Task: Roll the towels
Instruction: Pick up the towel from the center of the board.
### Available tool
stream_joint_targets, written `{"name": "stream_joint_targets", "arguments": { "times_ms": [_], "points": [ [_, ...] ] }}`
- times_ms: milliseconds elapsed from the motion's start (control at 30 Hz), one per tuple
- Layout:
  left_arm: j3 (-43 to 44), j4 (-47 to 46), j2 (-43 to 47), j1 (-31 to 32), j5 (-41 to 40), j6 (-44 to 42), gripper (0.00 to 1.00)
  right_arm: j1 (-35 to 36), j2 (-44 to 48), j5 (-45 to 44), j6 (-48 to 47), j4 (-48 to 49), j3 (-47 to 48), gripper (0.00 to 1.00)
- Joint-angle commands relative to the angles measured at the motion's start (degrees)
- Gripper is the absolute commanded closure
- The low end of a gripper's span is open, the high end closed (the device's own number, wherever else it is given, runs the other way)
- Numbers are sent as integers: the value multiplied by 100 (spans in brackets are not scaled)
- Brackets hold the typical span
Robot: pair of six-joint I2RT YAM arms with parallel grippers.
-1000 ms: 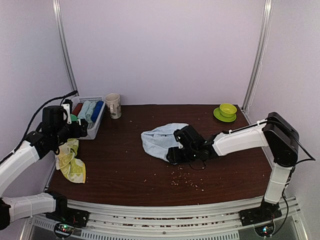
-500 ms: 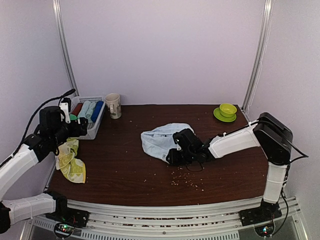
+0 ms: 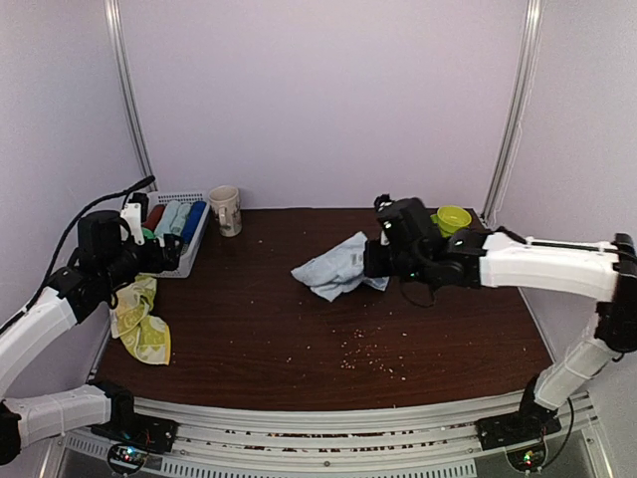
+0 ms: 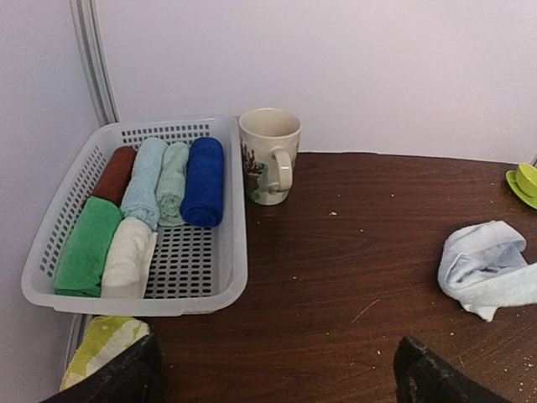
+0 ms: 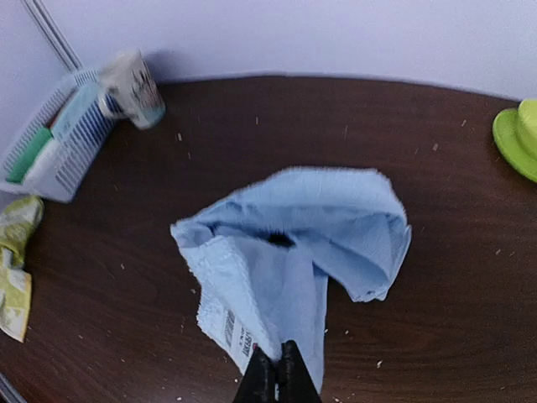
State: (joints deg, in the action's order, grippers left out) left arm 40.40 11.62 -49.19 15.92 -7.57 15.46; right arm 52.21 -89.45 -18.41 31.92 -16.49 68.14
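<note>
At about eight o'clock on the table (image 3: 249, 349), the yellow-green towel (image 3: 141, 321) lies crumpled and unrolled at the edge. Just above it the left gripper (image 3: 164, 257) has its jaws spread wide, gripping nothing. Near the middle lies the loose pale blue towel (image 3: 336, 269) (a label (image 5: 235, 332) shows on one edge), its three o'clock side pinched in the tightly closed right gripper (image 5: 277, 369). Farther back are a basket (image 3: 191, 249) at ten, a mug (image 3: 225, 210) at eleven and a green cup (image 3: 454, 217) at two.

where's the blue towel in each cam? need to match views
Top external: blue towel at table centre, just left of the right arm's wrist.
Left wrist: at the right edge, below mid-height.
Right wrist: fills the centre, pinched by the right gripper at the bottom edge.
Shared landmark: mug, left of the towel in all three.
</note>
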Motion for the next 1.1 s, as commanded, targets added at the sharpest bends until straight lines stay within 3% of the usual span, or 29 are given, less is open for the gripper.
{"name": "stream_joint_targets", "arguments": {
  "times_ms": [0,167,500,667,867,1067],
  "points": [
    [99,-404,-222,164,801,-267,2,60,1694,-1380,-327,-923,-217,100],
    [833,-213,-971,903,803,-398,2,54,2950,-1931,56,-1321,-1106,100],
    [2673,-238,-3600,2846,177,-641,2,-15,4133,-3756,1151,-2281,-1804,100],
    [3936,-391,-5216,2978,303,-423,2,-113,4625,-4129,1339,-2368,-2106,100],
    [6490,387,-7346,3033,427,37,2,-192,4782,-4113,1238,-2248,-2399,100],
    [8428,394,-8951,3048,750,487,6,-250,4618,-3748,1128,-1769,-2808,100]
  ]
}}
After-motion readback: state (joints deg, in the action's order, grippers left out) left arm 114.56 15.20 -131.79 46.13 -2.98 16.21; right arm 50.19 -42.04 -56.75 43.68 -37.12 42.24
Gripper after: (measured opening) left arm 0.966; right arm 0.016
